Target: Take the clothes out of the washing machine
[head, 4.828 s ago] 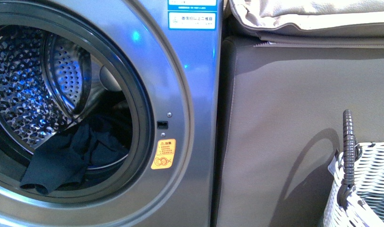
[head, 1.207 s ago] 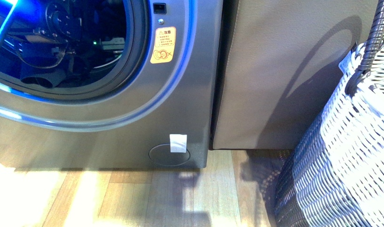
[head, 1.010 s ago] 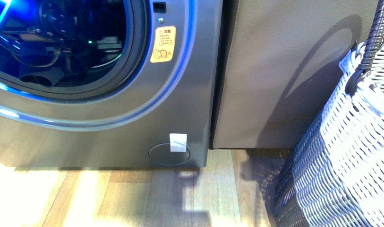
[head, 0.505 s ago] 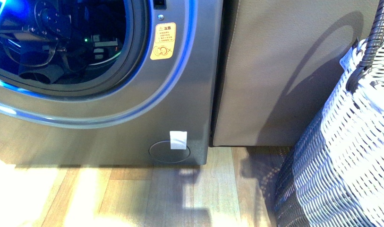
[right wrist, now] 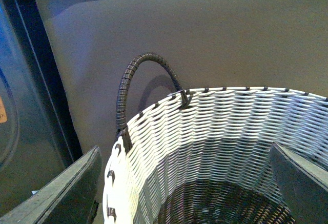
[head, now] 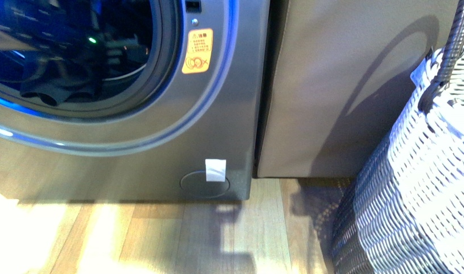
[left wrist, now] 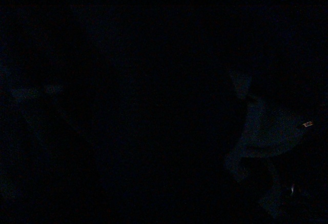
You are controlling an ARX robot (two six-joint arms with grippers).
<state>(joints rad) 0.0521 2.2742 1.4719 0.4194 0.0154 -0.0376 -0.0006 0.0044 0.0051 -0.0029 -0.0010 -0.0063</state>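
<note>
Dark clothes [head: 58, 87] inside grey washing machine [head: 132, 162]

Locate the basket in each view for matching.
Front view: basket at the right edge, partly cut off.
Left wrist view: dark, nothing to tell.
Right wrist view: basket fills the lower half, seen from above.
Shared landmark: its dark wrapped handle against the brown ottoman.

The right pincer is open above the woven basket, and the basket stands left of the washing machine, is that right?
No. The woven basket stands right of the washing machine, with the brown ottoman between them; the front view shows it. The right pincer is open above the basket, as you said.
</note>
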